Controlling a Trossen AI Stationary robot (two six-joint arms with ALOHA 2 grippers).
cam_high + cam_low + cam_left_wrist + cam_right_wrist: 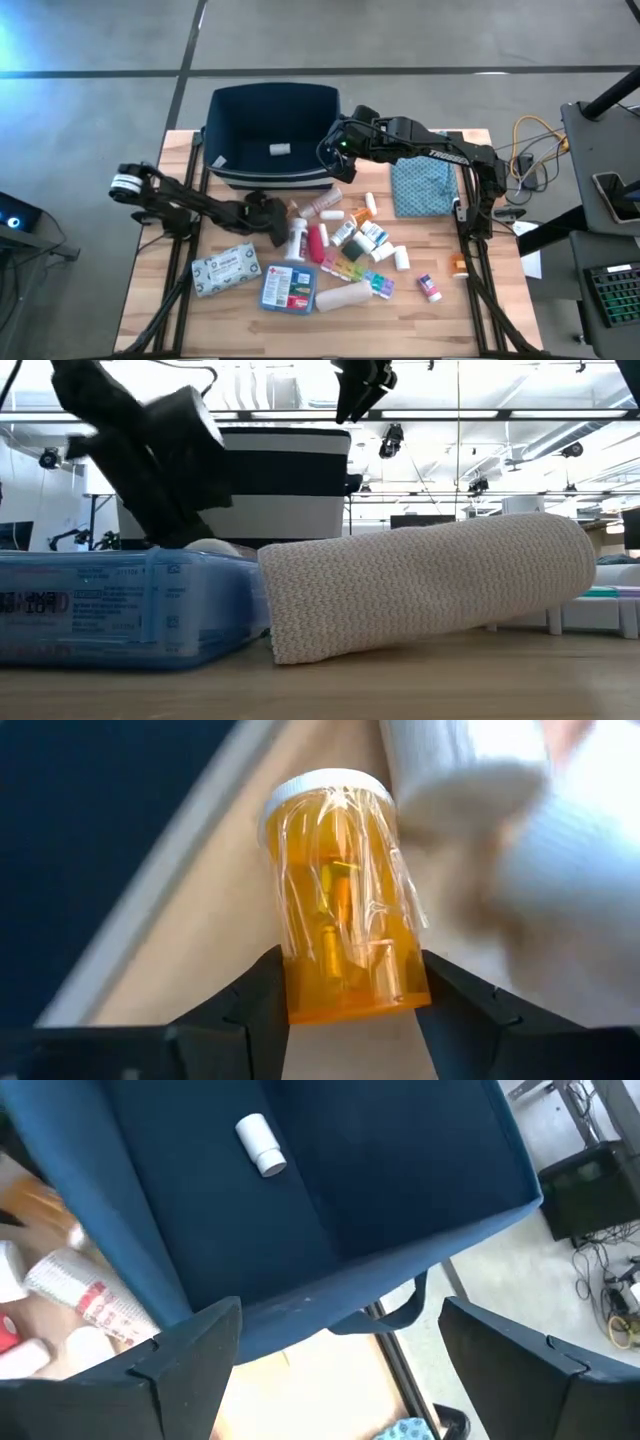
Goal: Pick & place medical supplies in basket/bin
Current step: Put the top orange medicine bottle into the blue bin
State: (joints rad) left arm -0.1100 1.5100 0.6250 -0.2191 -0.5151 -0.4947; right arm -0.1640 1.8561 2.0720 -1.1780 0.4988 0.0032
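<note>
My left gripper [350, 1005] pinches a glossy amber pill bottle [345, 900], white-capped, near the soft navy bin [272, 135]. My right gripper [340, 1345] gapes empty over the bin's rim at the worktop's far edge.

- A beige bandage roll [425, 585] lies on its side on the table [400, 685], close to the camera.
- A blue flat box [110, 610] lies just beside the roll's end, apparently touching it.
- Behind them stands the navy bin [285, 485], a white stripe across its wall.
- A dark arm [140, 450] slants down in front of the bin, behind the box.
- Another gripper [362, 382] hangs above the bin's rim.
</note>
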